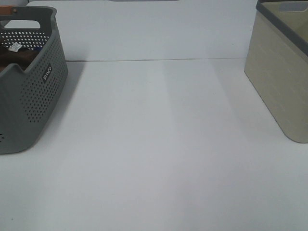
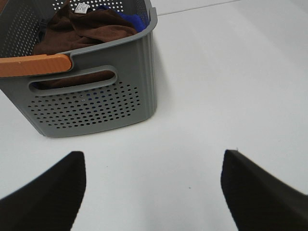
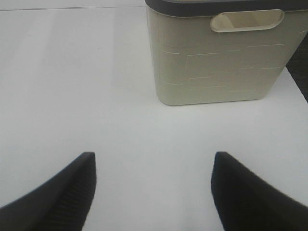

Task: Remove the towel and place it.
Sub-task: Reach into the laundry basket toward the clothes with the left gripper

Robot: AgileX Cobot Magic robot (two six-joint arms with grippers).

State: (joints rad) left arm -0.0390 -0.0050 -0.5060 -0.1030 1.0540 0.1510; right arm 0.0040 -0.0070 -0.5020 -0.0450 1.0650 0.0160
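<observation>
At the left side of the worktop (image 1: 159, 144), the towel (image 2: 82, 29) lies bunched inside the grey basket (image 2: 96, 101). Its white tag (image 2: 81, 7) shows toward the far wall and a blue garment (image 2: 132, 19) lies just beside it. The towel is not yet lifted, so the step in hand is judged to be the reach into the basket. To do this well, the left tool (image 2: 154, 155) should clear the near rim and the orange handle (image 2: 38, 65) before descending. It should come down over the highest brown fold, well away from the blue garment, so that only the towel is taken. A deep pinch on a thick fold is advised, since plush cloth is likely to slip from a shallow one. The lift should be straight up until the trailing hem clears the rim, or the basket may be dragged along. The left tool stands with its jaws spread wide and nothing between them. It is above bare worktop, short of the basket's near wall, and angled down toward the handle slot. The right tool (image 3: 154, 156) is likewise wide apart and empty. It faces the beige bin (image 3: 216, 62) on the right of the worktop and is clear of it. Neither arm appears in the high view, so joint posture cannot be told. Both are judged to sit back beyond that camera's near edge.
</observation>
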